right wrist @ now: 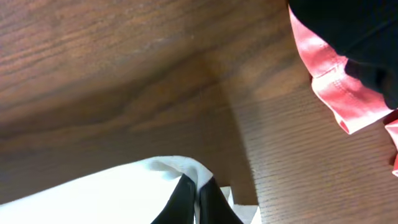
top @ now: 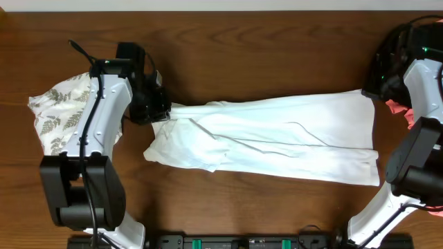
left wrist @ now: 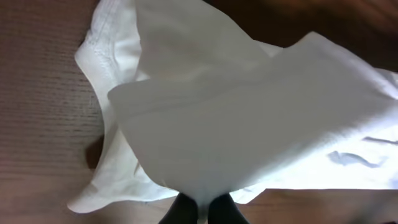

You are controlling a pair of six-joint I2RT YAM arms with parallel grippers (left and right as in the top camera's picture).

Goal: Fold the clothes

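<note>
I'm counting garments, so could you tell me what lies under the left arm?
A leaf-print garment shows beneath the left arm; the arm covers part of it, so its full extent is hidden.

One white T-shirt (top: pixel 277 135), one leaf-print garment (top: pixel 59 111), one coral-pink garment (right wrist: pixel 336 87), two robot arms (top: pixel 97 131) (top: pixel 423 138).

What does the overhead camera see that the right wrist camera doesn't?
Only overhead: the leaf-print cloth, the whole white shirt stretched out, and the left end effector pinching its left end. Only right wrist: the right end effector shut on the shirt's edge, seen close. Both: the shirt, the pink cloth and the table.
</note>
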